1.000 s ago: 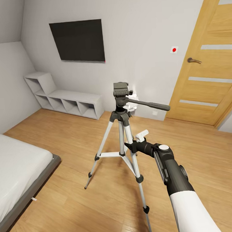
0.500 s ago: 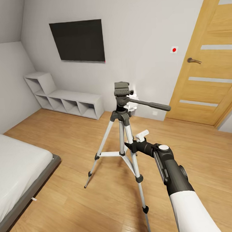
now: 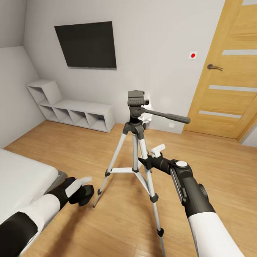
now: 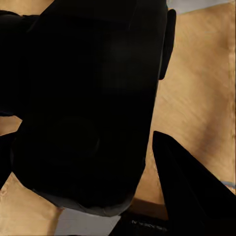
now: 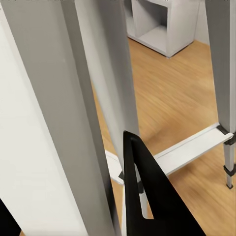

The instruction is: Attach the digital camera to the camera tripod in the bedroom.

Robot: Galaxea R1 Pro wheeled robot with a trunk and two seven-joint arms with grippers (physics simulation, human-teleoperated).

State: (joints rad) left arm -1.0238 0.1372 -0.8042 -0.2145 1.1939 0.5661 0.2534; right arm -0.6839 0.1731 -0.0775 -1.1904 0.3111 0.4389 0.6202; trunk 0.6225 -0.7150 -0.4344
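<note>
The camera tripod (image 3: 136,105) stands on the wood floor in the middle of the bedroom, silver legs spread and its long black handle pointing right. My right gripper (image 3: 147,163) is shut on the tripod's near leg at mid height. In the right wrist view that silver leg (image 5: 64,123) runs close beside a black finger (image 5: 142,196). My left gripper (image 3: 81,190) is low at the left, by the bed's corner, shut on the black digital camera (image 3: 86,194). In the left wrist view the camera (image 4: 88,108) is a large dark body beside one finger (image 4: 187,187).
A white bed (image 3: 17,181) with a grey frame lies at the left. A low white shelf unit (image 3: 78,112) runs along the back wall under a black TV (image 3: 87,45). A wooden door (image 3: 231,69) stands at the right. Open floor (image 3: 229,168) lies right of the tripod.
My left arm has come into view at the lower left with the digital camera in its gripper. The tripod's head has shifted slightly to the right.
</note>
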